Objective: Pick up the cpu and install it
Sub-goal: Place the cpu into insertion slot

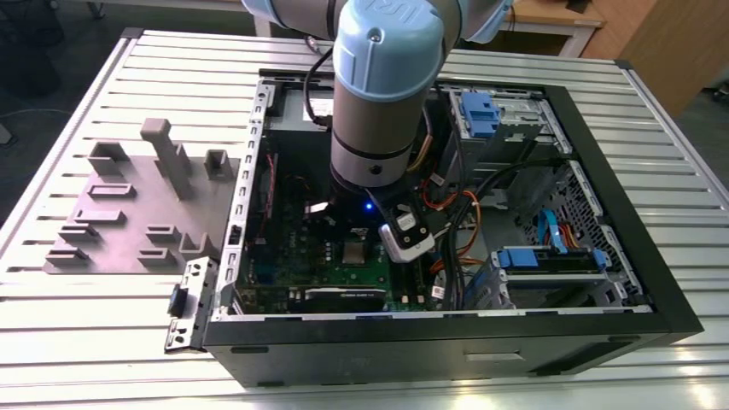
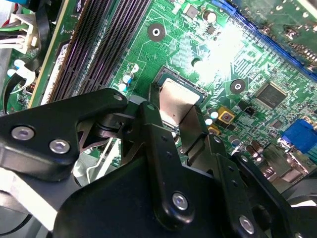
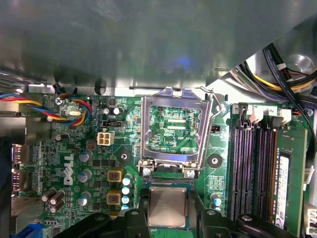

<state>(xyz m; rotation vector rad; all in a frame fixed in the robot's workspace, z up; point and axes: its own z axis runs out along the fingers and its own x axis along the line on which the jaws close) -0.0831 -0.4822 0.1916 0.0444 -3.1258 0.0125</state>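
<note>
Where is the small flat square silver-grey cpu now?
In both wrist views, the silver-grey cpu sits between the fingers of the black gripper, over the green motherboard beside the open shiny metal socket frame.

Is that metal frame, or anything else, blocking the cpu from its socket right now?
Nothing visible does. The metal frame is swung open and lies back beside the socket. The cpu sits right at the socket opening, with nothing over or under it that shows.
</note>
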